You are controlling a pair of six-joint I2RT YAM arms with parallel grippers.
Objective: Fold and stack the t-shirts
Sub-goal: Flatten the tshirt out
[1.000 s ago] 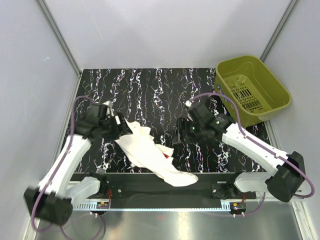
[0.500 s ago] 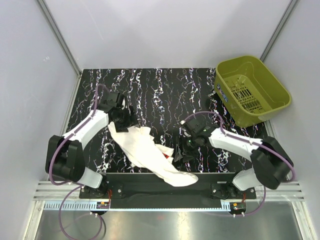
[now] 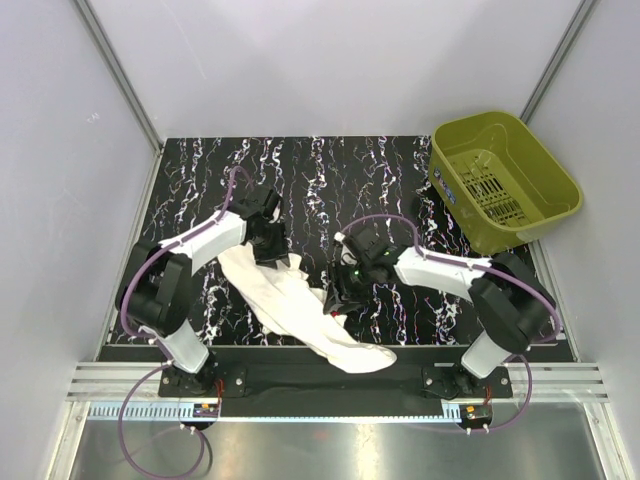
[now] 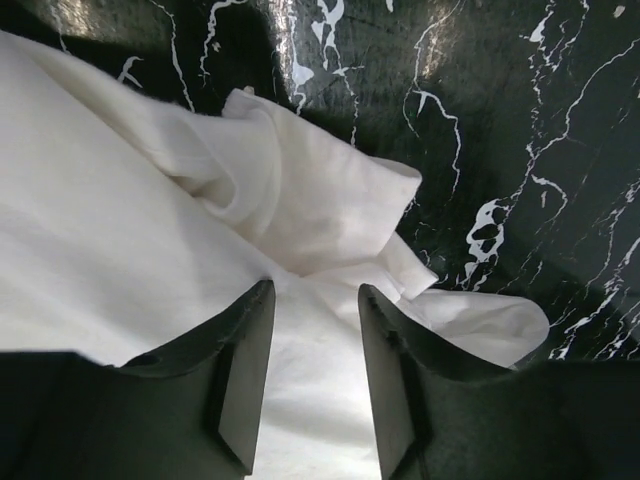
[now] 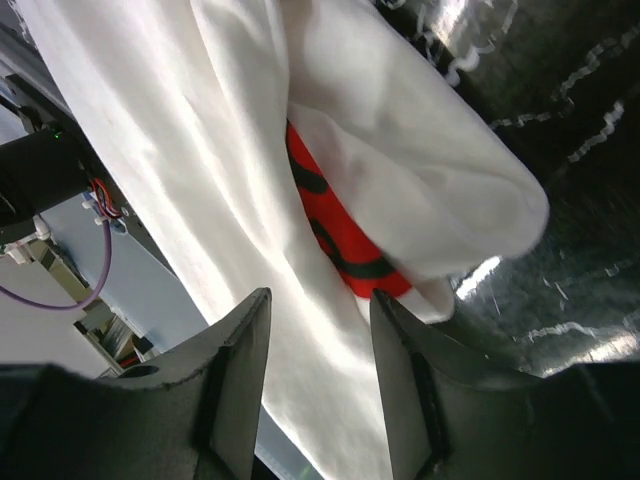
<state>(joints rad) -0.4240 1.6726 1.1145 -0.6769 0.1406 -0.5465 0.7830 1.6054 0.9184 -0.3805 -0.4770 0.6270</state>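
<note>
A crumpled white t-shirt with a red and black print lies on the black marbled table, its lower end hanging over the near edge. My left gripper is open, just above the shirt's upper left folds, with cloth showing between its fingers. My right gripper is open over the shirt's right edge, above the red print, its fingers either side of white cloth. Neither gripper holds anything.
An olive-green plastic basket stands at the table's far right corner. Grey walls enclose the table on three sides. The arms' bases and a metal rail run along the near edge.
My left gripper has moved right and forward onto the shirt's upper edge. My right gripper has moved left and down to the shirt's right edge. The shirt has hardly shifted.
</note>
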